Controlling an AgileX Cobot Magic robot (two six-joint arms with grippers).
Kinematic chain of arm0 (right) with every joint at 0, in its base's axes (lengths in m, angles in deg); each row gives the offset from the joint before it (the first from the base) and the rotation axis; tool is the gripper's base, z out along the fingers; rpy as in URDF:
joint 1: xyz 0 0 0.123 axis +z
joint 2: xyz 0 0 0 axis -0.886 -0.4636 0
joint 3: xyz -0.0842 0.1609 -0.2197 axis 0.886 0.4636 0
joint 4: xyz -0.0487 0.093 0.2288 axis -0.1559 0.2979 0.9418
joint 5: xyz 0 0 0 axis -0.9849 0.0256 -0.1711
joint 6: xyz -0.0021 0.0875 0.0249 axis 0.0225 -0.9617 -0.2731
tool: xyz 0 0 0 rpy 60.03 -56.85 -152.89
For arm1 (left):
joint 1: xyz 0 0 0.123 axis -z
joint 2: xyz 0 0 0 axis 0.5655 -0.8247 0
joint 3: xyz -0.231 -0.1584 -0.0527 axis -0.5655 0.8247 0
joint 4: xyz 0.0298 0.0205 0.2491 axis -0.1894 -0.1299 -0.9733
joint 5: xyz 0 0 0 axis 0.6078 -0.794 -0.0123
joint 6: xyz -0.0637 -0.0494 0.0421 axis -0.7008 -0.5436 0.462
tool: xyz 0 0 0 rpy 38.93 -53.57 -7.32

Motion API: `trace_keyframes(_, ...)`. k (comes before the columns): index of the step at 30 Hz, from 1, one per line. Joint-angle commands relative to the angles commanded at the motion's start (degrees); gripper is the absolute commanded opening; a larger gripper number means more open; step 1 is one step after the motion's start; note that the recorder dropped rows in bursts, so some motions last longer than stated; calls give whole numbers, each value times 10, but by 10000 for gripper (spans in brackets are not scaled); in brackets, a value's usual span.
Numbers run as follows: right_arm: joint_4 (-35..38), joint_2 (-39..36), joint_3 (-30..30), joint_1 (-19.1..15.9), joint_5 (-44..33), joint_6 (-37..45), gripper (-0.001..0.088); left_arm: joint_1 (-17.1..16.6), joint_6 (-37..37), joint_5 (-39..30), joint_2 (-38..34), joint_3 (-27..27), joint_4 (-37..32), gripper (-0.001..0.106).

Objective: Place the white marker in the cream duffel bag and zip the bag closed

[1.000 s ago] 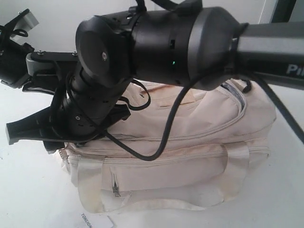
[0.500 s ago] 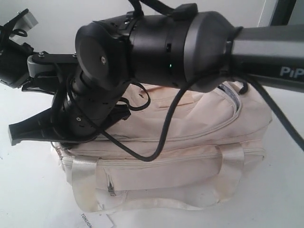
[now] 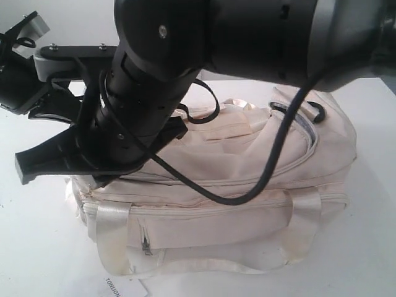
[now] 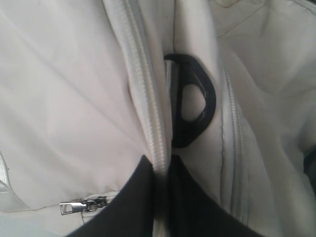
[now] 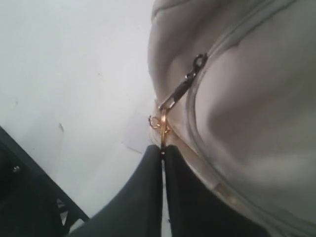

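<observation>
white marker: not visible in any of our views. We judge it is already inside the bag, but we cannot confirm that.
cream duffel bag: lies lengthwise across the middle of the white table, front pocket toward the near side. A paper tag lies on the near side of its left end.
main zip: at the far right end the mouth seems to gape, with grey lining showing. Along the front it looks drawn together. We cannot tell how much is open under the arm.
right gripper: reaches across toward the bag's left end, jaws pressed together on the gold keyring that hangs from the dark zip pull.
left gripper: jaws closed, pinching a raised fold of the zip seam, just beside a black strap ring.
step, as we read it: one arm braces the bag while the other draws the slider along.
risk, grip: only a thin ring sits between the right tips, so a sharp tug could slip it free.
risk, jam: if we pull away from the line of the teeth, the slider may bind or bite loose fabric or lining.
risk, bag: the soft fabric gives, so if the left pinch slides off the fold, the whole bag would drag instead of the zip running.
risk, cable: the right arm's black cable drapes over the bag and could snag it.
</observation>
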Motion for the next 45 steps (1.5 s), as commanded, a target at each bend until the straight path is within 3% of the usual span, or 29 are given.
trace_keyframes(16,12,-2,0,0,-121,51,0,0,0,9,0,0,0,0)
trace_keyframes(18,15,-2,0,0,-112,52,0,0,0,9,0,0,0,0)
trace_keyframes(24,18,4,0,0,60,11,0,0,0,9,0,1,0,0)
trace_keyframes(26,19,-8,0,0,86,-4,29,0,0,9,0,1,0,0)
trace_keyframes(28,23,-24,0,0,95,-10,122,0,0,9,0,1,0,0)
trace_keyframes(33,31,-43,0,0,118,-28,246,0,0,9,0,1,0,0)
trace_keyframes(45,18,-71,0,0,143,-29,328,0,0,7,0,1,0,0)
